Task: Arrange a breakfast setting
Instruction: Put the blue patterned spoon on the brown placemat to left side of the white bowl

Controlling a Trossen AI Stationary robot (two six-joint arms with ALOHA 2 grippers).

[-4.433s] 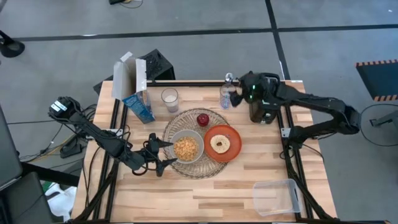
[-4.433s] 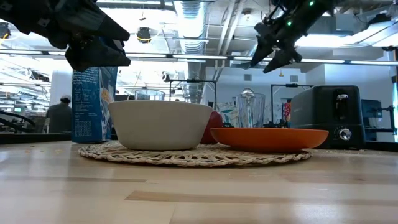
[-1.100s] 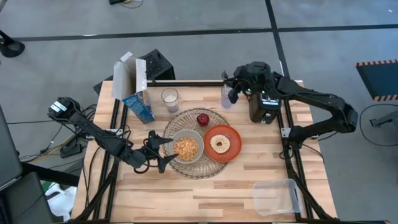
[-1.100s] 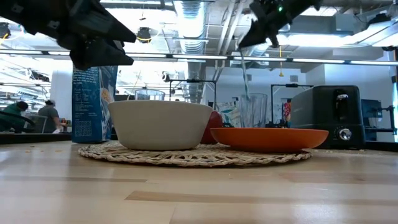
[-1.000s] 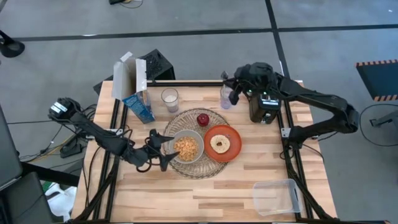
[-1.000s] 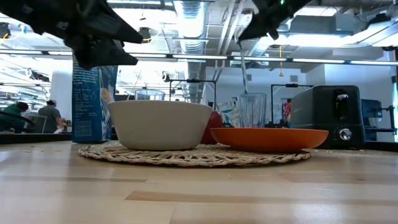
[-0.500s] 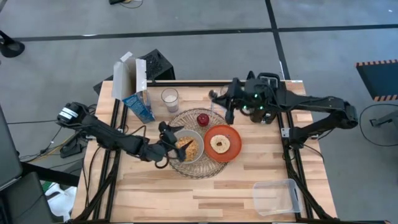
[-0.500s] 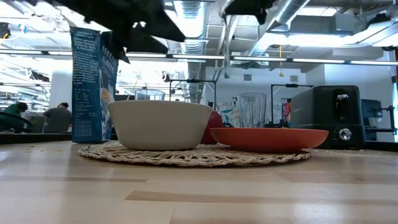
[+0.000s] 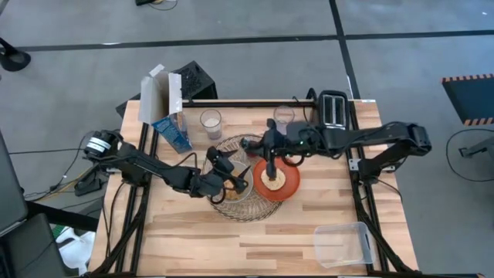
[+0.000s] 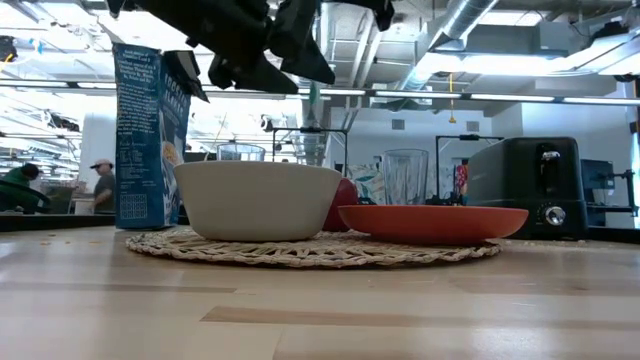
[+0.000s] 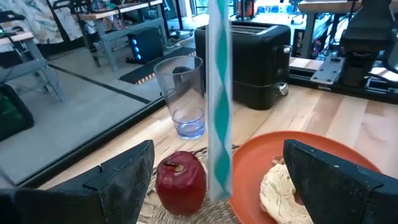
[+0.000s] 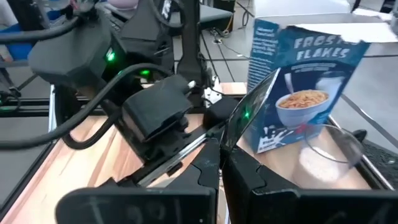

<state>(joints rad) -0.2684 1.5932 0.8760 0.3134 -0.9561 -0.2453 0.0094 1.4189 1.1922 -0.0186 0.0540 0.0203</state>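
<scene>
On the round woven mat point(image 9: 241, 211) stand the pale grey bowl point(image 10: 258, 200) and the orange plate point(image 9: 289, 185) with the bagel point(image 9: 272, 180). The red apple point(image 11: 181, 180) lies at the mat's far side. My right gripper point(image 9: 269, 151), above the mat between bowl and plate, is shut on the metal spoon point(image 11: 217, 106), which hangs straight down. My left gripper point(image 9: 231, 170) hovers over the bowl, open. Its two fingers point(image 11: 124, 180) stand on either side of the spoon's handle without touching it. My right gripper pinches the spoon's upper end point(image 12: 231, 140) between its two shut fingers, coming from the side and pointing nearly level. The fingers lie across the spoon. It hangs upright below them point(image 10: 312, 112), lifted clear of bowl, plate and mat.
At the far left stand the blue-and-white cereal box point(image 9: 166, 108) and a glass of milk point(image 9: 210, 121). An empty glass point(image 9: 284, 116) and the black toaster point(image 9: 333, 108) are at the far right. A clear plastic tub point(image 9: 343, 243) lies near the front right corner.
My right gripper has carried the spoon from above the empty glass at the far edge toward the near-left, to above the mat. My left gripper, still open, has risen and moved right over the bowl until its fingers flank the hanging spoon.
</scene>
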